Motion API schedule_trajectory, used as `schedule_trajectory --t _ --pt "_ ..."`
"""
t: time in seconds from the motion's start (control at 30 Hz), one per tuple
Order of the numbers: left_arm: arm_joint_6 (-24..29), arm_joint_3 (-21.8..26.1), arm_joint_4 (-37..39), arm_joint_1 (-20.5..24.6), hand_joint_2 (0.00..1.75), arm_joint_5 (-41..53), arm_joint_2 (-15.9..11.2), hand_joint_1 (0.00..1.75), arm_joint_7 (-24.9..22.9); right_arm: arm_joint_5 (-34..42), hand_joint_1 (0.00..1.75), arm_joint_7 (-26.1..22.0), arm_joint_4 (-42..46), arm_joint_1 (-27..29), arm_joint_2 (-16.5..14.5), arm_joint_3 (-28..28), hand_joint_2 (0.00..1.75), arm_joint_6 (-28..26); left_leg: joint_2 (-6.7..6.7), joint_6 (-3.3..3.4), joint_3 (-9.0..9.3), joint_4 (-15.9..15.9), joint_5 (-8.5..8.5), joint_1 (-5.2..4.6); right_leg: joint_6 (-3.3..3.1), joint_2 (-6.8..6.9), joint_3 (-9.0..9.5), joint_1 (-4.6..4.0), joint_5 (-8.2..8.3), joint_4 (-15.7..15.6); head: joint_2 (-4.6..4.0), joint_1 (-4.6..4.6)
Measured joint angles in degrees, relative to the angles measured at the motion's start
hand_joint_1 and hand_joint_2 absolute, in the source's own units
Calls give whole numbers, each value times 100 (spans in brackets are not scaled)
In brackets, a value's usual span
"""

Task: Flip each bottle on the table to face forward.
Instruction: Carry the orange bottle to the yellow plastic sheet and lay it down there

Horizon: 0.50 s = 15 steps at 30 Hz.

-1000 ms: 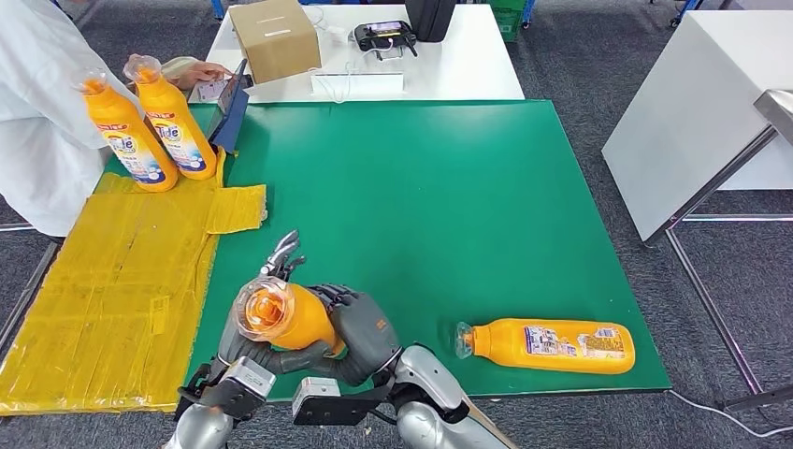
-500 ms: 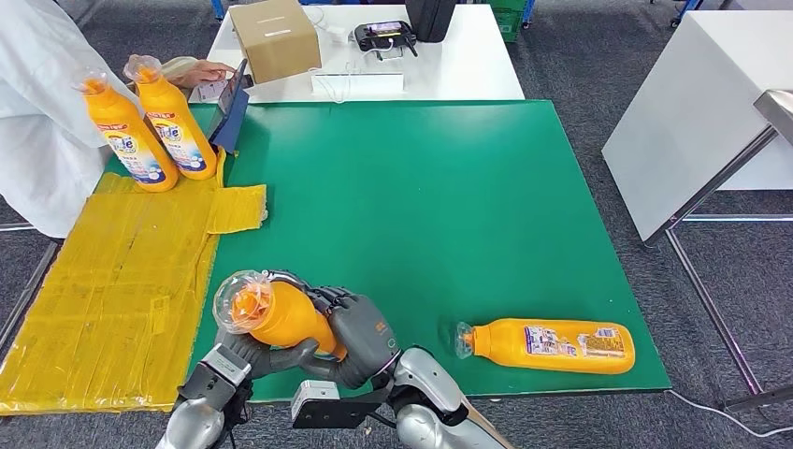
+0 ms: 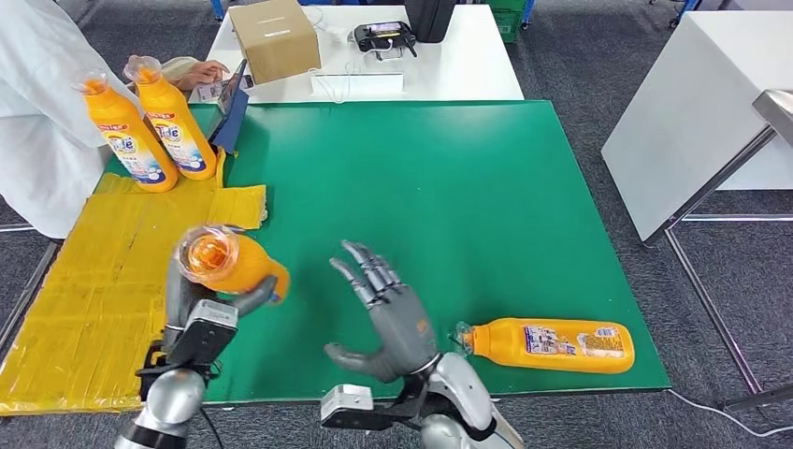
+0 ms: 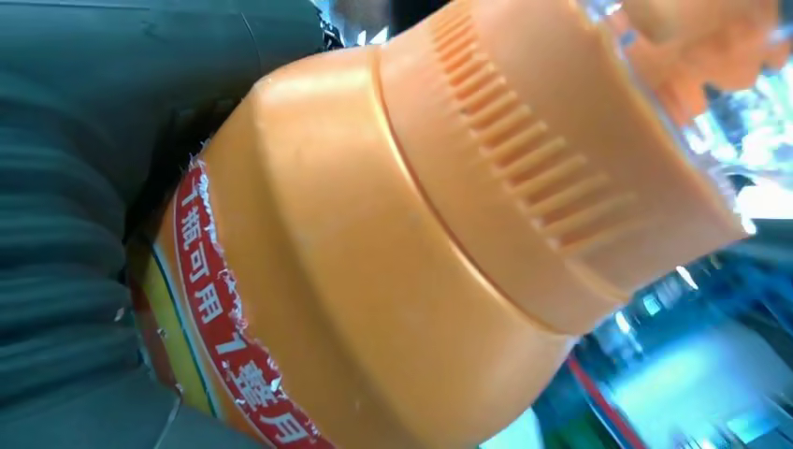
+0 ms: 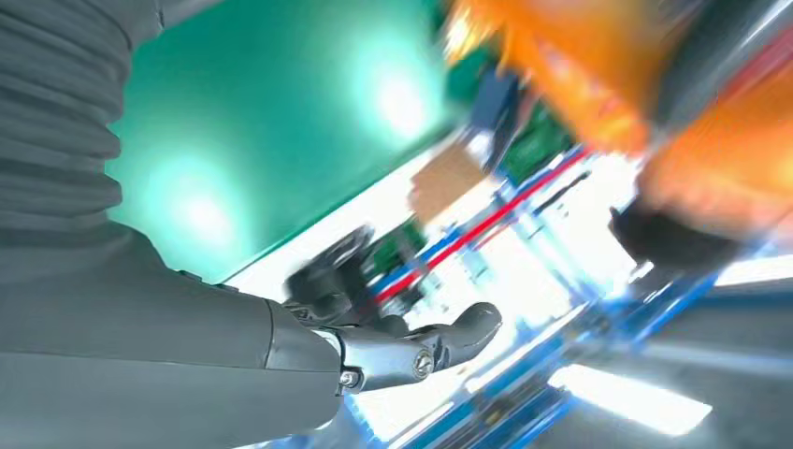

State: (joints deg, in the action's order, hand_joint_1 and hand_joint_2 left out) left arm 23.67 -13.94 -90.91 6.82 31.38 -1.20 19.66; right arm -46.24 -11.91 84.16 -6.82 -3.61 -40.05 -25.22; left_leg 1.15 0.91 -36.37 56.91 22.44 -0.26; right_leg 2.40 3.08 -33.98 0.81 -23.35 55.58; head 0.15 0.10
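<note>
While the left hand (image 3: 201, 313) grips an orange detergent bottle (image 3: 227, 264) above the green table's (image 3: 449, 187) near-left edge, cap toward the camera, fingers wrapped round its body; right hand (image 3: 391, 318) empty, fingers spread apart, just beside it

Probably a lab: white-coated person (image 3: 37, 103), green table (image 3: 449, 187), grey carpet (image 3: 580, 56), white benches (image 3: 468, 65).

- A green table (image 3: 449, 187) with flattened yellow cardboard (image 3: 103, 299) covering its left part.
- A white table (image 3: 468, 70) behind it carries a brown cardboard box (image 3: 274, 37) and a black handheld device (image 3: 383, 36).
- A person in a white coat (image 3: 33, 103) stands at the far left.
- Another white table (image 3: 692, 112) at right.
</note>
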Motion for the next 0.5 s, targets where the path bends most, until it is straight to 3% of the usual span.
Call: schedule_trajectory --t 0.1,0.2,0.4,0.5 --pt "316 314 79 139 175 811 -95 175 -286 -294 0 88 428 179 194 378 175 19 0 0 0 0 -1 0 0 0 1 0 0 0 0 1" --pt "726 595 267 244 175 2223 -260 175 -790 -713 0 234 811 343 413 715 175 16 3 0 0 0 -1 -1 1 -1 2 1 1 0 0 2" --pt "932 961 645 355 175 3399 -526 175 -1225 -1089 0 387 1243 505 708 1138 175 81 7 0 0 0 0 0 0 0 -1 0 -1 0 0 1" --pt "1119 999 944 399 175 4654 -612 175 -1689 -1290 0 506 1323 542 821 1255 175 117 6 0 0 0 0 -1 0 -2 -1 1 -1 0 0 2"
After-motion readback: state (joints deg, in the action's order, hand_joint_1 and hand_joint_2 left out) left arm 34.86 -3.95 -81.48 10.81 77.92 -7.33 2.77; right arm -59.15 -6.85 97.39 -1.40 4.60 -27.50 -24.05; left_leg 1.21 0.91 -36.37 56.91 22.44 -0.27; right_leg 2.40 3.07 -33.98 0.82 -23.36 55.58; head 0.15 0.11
